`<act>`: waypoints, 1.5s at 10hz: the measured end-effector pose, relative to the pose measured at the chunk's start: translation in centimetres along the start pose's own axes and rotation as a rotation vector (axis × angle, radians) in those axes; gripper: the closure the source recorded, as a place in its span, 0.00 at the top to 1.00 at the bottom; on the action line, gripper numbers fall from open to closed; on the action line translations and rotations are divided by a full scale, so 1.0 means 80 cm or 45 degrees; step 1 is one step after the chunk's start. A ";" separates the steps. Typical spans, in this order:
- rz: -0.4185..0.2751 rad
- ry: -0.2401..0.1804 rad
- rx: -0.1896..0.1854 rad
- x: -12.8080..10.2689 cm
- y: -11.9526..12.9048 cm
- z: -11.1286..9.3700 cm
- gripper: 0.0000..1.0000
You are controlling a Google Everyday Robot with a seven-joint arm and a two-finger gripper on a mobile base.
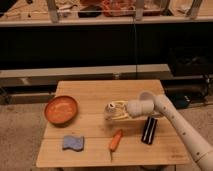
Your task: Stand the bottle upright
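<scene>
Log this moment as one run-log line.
stage: grasp | gripper: shut on bottle, over table | bottle: held upright, cap pointing up | nearby: carrot, black block

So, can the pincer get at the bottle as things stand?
Likely yes: the pincer, mid-table, looks shut on the bottle; the carrot and black block lie clear of it.

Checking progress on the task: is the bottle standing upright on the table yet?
No, the bottle is upright, cap pointing up, but still held in the shut gripper above the middle of the table.
</scene>
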 end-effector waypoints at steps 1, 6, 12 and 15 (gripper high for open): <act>0.005 0.001 -0.010 0.000 0.000 0.003 0.01; 0.027 0.006 -0.063 0.006 -0.004 0.024 0.01; 0.041 0.029 -0.057 0.009 0.001 0.038 0.01; 0.053 0.035 -0.026 0.008 0.012 0.036 0.01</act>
